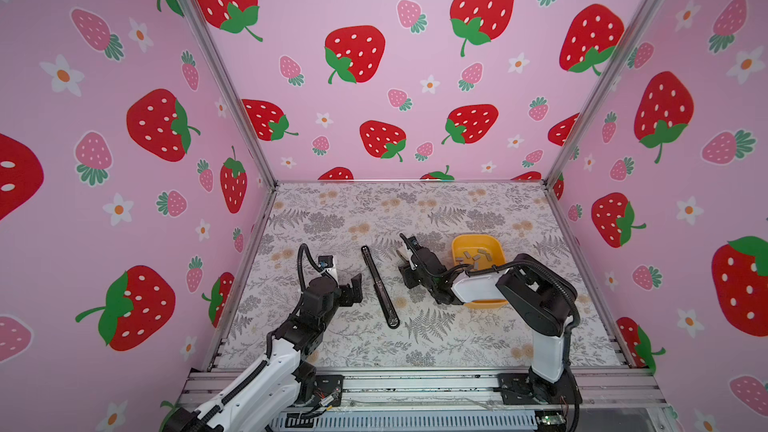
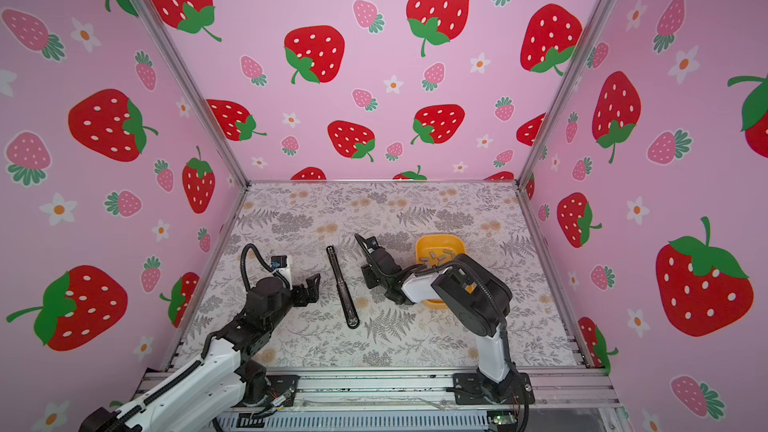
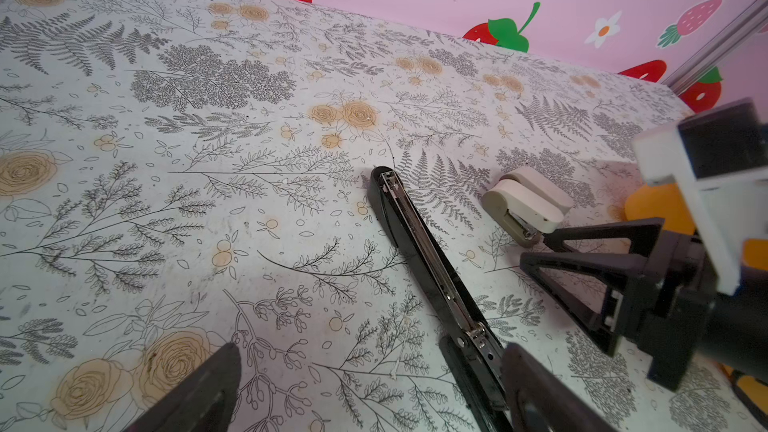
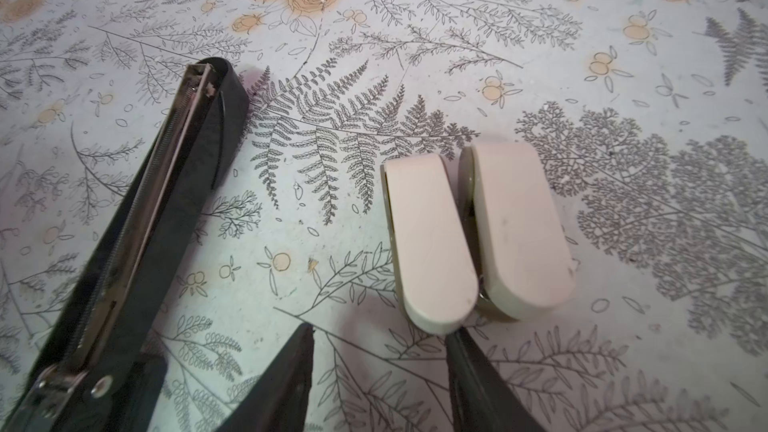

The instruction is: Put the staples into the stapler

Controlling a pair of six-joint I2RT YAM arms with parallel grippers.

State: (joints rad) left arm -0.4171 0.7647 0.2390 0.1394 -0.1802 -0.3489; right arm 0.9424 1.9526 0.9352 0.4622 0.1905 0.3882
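Observation:
A long black stapler (image 1: 380, 286) lies opened out flat mid-table, its metal channel (image 3: 419, 238) facing up. My left gripper (image 1: 353, 284) hovers open just left of it, and one of its fingers (image 3: 540, 388) is over the stapler's hinge end. Several grey staples (image 1: 473, 258) lie in a yellow bowl (image 1: 478, 236) to the right. My right gripper (image 4: 380, 332) is open and low over the table, between the black stapler and the bowl, with nothing between its fingers. A small beige stapler (image 4: 478, 234) lies just beyond its fingertips.
The right arm's white link (image 1: 478, 284) covers the near side of the bowl. Strawberry-print walls (image 1: 395, 76) close in the back and both sides. A metal rail (image 1: 415, 384) runs along the front edge.

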